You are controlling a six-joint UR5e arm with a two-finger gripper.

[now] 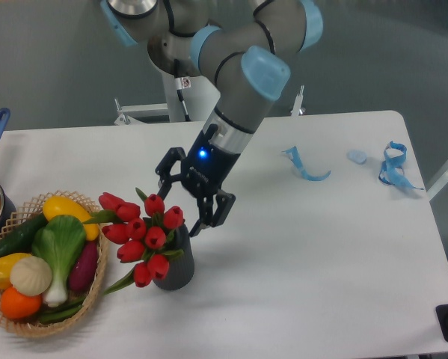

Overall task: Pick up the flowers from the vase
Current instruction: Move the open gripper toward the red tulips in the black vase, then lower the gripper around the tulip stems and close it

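The gripper [180, 202] hangs just above the red tulips [143, 232], its fingers spread wide and holding nothing. The tulips stand in the dark grey vase [174, 267] on the white surface [321, 262], beside the wicker basket [95, 288].

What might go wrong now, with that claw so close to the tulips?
The open gripper is beside the top buds of the flowers, so it may crush a bud instead of catching stems. The vase is small and the bunch leans left, so a pull could tip it toward the basket.
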